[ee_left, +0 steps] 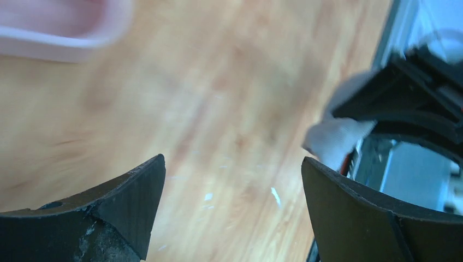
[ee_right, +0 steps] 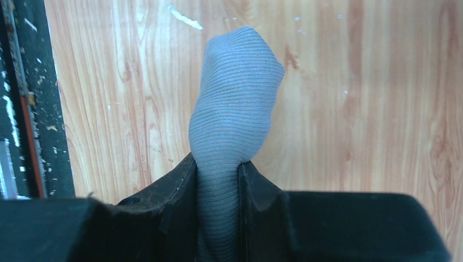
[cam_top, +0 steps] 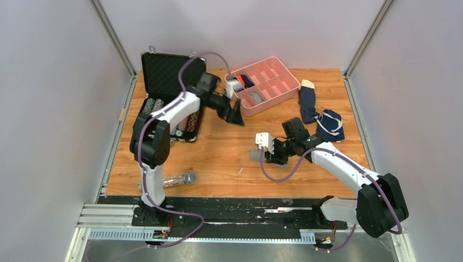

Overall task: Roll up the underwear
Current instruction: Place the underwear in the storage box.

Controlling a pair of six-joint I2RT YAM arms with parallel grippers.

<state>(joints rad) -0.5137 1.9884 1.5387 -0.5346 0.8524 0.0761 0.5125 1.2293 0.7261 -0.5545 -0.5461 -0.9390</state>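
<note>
Dark cloths [cam_top: 247, 81] kept in far-edge pink tray [cam_top: 271, 102].
Ribbed gray underwear [ee_right: 235, 120] is pinched in right gripper [ee_right: 218, 180]; left gripper [ee_left: 233, 180] held wide.

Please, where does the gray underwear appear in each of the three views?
Top external: the underwear is near the centre, at the right gripper.
Left wrist: at the right, in the other gripper's fingers.
Right wrist: centre, pinched between the fingers.
Shared landmark: the wooden table.

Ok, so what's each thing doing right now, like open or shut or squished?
Underwear: bunched up, pinched at one end.
Right gripper: jaws shut on the underwear.
Left gripper: jaws open, empty.
Black case: lid open.
Pink tray: upright, some compartments filled.
Microphone: lying on its side.
</note>
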